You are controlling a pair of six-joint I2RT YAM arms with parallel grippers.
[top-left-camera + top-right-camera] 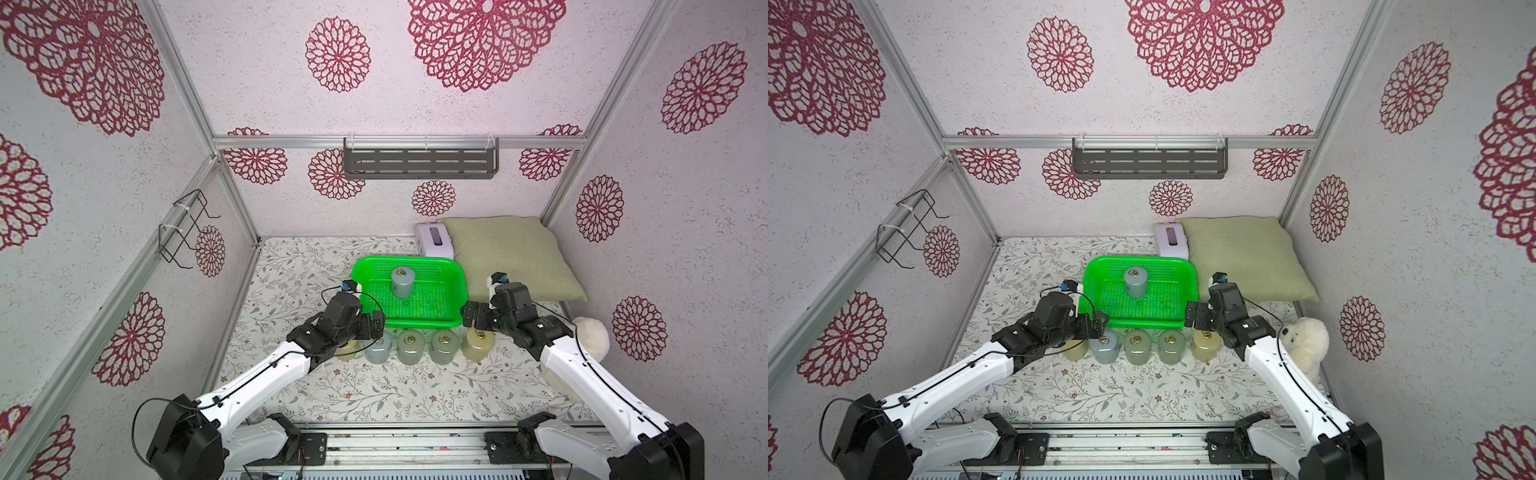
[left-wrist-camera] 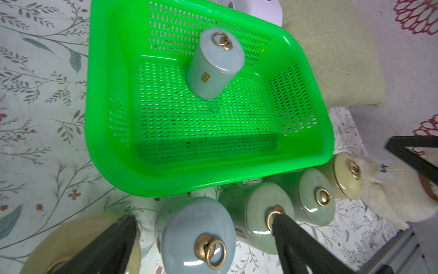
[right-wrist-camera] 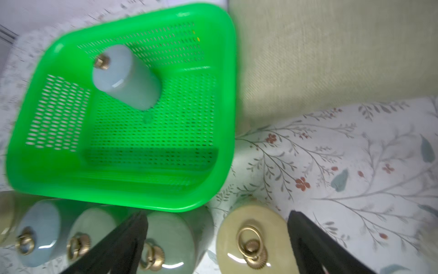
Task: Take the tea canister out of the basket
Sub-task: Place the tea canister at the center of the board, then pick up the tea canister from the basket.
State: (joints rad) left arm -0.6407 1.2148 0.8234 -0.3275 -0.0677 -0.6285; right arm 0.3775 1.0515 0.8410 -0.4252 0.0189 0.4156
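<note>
Awaiting removal, one tea canister [image 1: 402, 282] stands in the basket [image 1: 409, 323]; five canisters [image 1: 409, 347] stand outside. Left claw [image 2: 202, 223] and right claw [image 3: 218, 217] gape empty.

The bright green plastic basket [image 1: 409, 323] [image 1: 1133, 323] is sitting flat on the flowery table cover [image 1: 332, 395], showing lots of little holes in its walls and floor and a smooth, rounded rim. The tea canister [image 1: 403, 282] [image 1: 1136, 282] is standing up straight on the basket's floor, close to the back wall and about halfway between the two side walls. It is a small, round, blue-gray jar that is wearing its lid, with a gold ring knob on top and a tiny gold tag on its side.
</note>
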